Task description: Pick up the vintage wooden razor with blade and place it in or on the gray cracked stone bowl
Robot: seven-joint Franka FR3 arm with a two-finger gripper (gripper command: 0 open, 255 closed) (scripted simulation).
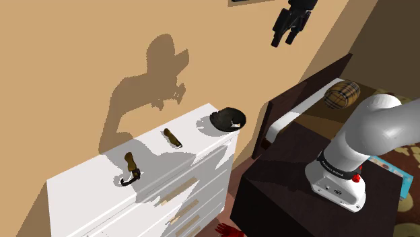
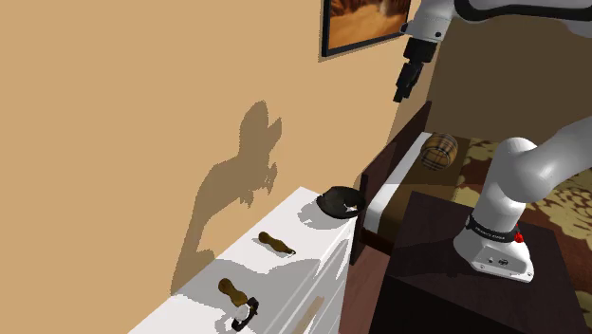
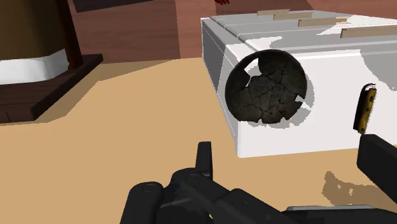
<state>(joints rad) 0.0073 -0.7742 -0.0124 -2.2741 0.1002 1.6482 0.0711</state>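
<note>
A dark grey cracked bowl (image 1: pixel 227 120) (image 2: pixel 340 201) (image 3: pixel 267 88) with a broken rim sits at the end of the white dresser top (image 1: pixel 87 195) (image 2: pixel 285 285) (image 3: pixel 318 133) nearest the bed. A slim brown wooden piece with a dark edge, seemingly the razor (image 1: pixel 172 137) (image 2: pixel 277 243) (image 3: pixel 366 108), lies flat a short way from the bowl. My gripper (image 1: pixel 284 37) (image 2: pixel 403 85) (image 3: pixel 289 153) hangs open and holds nothing, high above the dresser's bowl end and near the tan wall.
A second brown-handled tool with a black hooked head (image 1: pixel 130 168) (image 2: pixel 237 299) lies further along the dresser. Beside the dresser are a dark-framed bed with a checked roll pillow (image 1: pixel 341 94) (image 2: pixel 439 152), my dark stand (image 1: pixel 283 202) and a framed picture (image 2: pixel 365 24).
</note>
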